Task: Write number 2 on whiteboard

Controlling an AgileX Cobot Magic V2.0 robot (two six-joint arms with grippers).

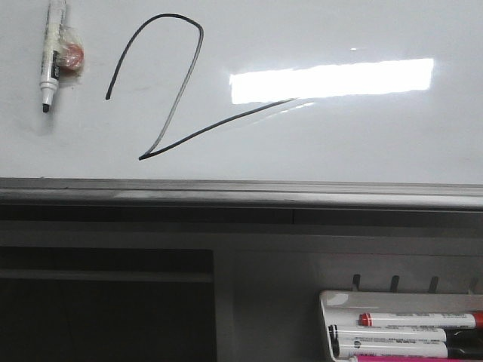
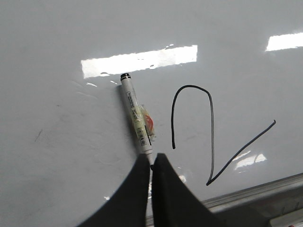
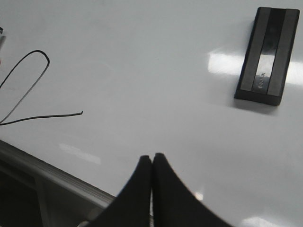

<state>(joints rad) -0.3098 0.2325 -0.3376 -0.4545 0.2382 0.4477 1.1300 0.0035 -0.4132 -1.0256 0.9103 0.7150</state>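
Number 2 (image 1: 170, 90): one, drawn in thin black line on the whiteboard (image 1: 362, 143), left of the glare, above the grey rail. Marker (image 1: 51, 53): one, lying uncapped on the board just left of the figure, tape around its barrel. Eraser (image 3: 267, 56): one, well off to the right. Tray markers (image 1: 400, 335): at least three. Left fingers (image 2: 151, 166): together, empty, clear of the marker's tip. Right fingers (image 3: 152, 158): together, empty. Risk, as I judge it: a sweeping arm smears the fresh ink, or nudges the loose marker across it.
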